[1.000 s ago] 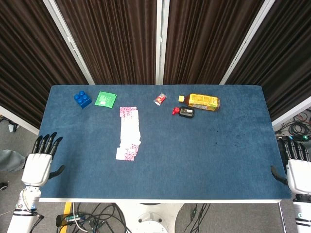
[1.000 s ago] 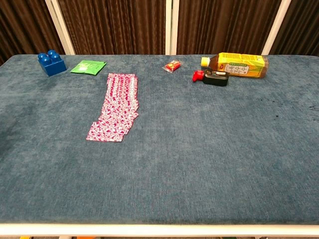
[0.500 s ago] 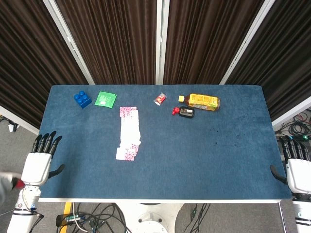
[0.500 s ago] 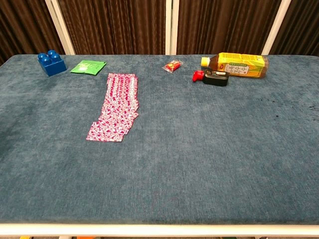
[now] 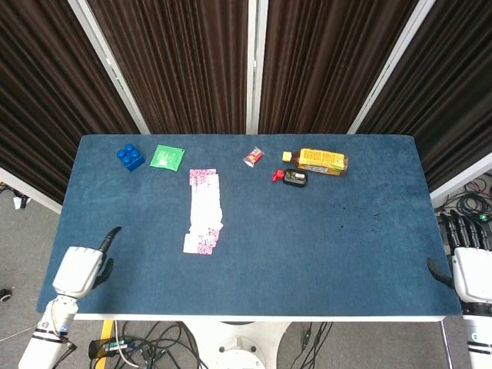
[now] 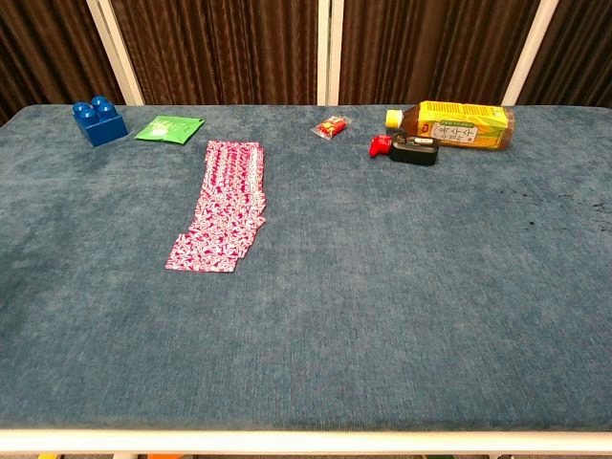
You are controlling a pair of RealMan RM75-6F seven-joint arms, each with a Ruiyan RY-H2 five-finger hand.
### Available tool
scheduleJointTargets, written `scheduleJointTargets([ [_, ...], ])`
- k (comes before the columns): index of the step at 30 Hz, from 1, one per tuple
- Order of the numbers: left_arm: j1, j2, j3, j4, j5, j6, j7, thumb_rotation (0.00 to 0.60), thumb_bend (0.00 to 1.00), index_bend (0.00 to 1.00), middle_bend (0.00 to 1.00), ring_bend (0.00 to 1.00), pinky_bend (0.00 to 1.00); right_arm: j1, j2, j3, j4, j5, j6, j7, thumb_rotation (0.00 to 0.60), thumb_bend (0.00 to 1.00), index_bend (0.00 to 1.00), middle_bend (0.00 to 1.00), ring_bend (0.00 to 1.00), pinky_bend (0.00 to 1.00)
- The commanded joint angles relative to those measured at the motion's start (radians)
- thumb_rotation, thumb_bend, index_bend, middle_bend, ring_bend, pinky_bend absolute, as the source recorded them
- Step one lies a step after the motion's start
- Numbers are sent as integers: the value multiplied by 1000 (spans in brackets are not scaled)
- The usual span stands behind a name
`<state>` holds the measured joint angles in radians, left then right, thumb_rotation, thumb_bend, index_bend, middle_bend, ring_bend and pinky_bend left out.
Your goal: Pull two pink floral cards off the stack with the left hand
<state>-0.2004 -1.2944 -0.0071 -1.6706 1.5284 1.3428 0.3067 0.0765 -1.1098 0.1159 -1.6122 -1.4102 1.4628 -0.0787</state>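
While the left hand (image 5: 79,269) sits at the near left corner of the worktop (image 5: 330,246), it holds nothing; one finger points toward the cards and the others look tucked in, probably to prepare a reach. The stack of pink floral cards (image 6: 223,205) lies spread in a long row left of centre, well apart from this hand, so single cards can be slid off. At the right edge the right hand (image 5: 469,265) rests empty with fingers apart. Only the head view shows both hands; the chest view shows the floral print clearly.
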Motion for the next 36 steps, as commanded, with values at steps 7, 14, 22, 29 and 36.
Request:
scheduleJointTargets([
  [7,-130,-37,-12,-46,-112,-240,187,600,575,94,893,901,929,5,5,4,-11,16,-9,-16,600,229,0,0,0,0],
  [14,-207,-116,-17,-40,-183,-346,281,600,576,95,892,900,928,4,17,9,-21,35,-11,-26,600,230,0,0,0,0],
  [22,-273,-203,-27,10,-273,-417,326,600,577,95,892,900,928,9,23,9,-30,54,-31,-31,600,231,0,0,0,0],
  [29,-329,-246,-40,51,-361,-461,364,600,577,95,892,900,928,7,31,7,-32,69,-39,-27,600,231,0,0,0,0],
  [36,-368,-278,-39,75,-425,-462,401,600,583,94,888,900,928,7,31,11,-13,88,-50,-5,600,232,0,0,0,0],
])
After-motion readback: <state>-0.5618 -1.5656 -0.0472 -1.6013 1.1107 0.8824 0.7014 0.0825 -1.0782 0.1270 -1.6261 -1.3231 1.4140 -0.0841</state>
